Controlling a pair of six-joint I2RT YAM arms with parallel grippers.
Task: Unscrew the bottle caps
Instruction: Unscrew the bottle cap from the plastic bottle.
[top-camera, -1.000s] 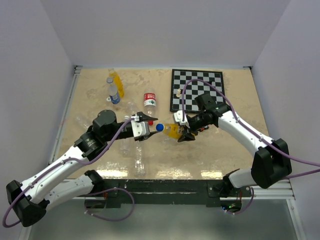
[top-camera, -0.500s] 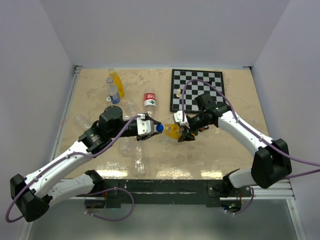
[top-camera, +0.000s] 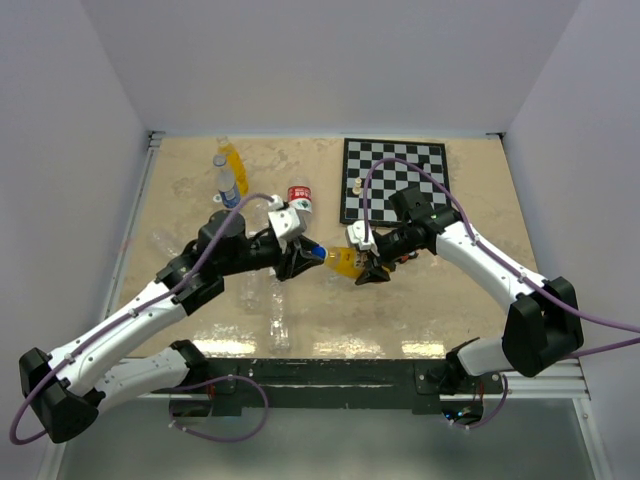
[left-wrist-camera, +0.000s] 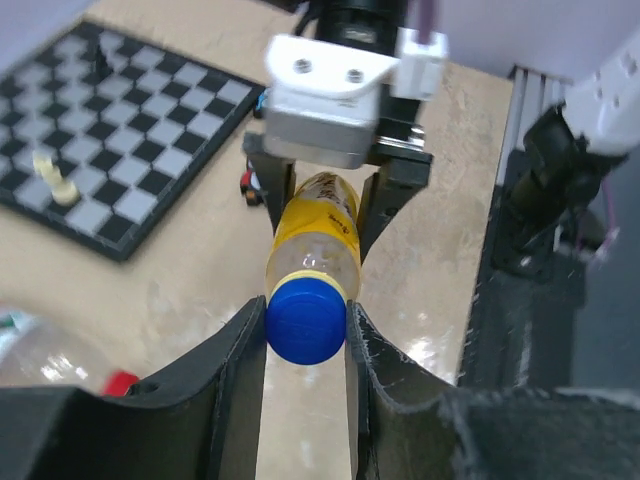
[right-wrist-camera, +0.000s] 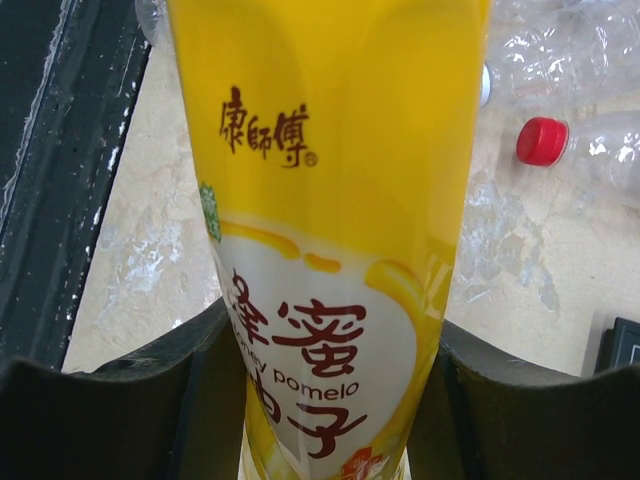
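Snugly, left tool (left-wrist-camera: 305, 332) pinches round blue cap (left-wrist-camera: 306, 316); glossy yellow bottle (right-wrist-camera: 330, 200)

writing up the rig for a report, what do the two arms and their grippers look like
The left arm and right arm have white shell links joined by chunky black joint housings. A thin purple cable loops loosely along each. The left gripper and right gripper carry black, wedge-shaped fingers with a matte, rough surface. Behind the right one's fingers sits a pale grey block with two screw heads.
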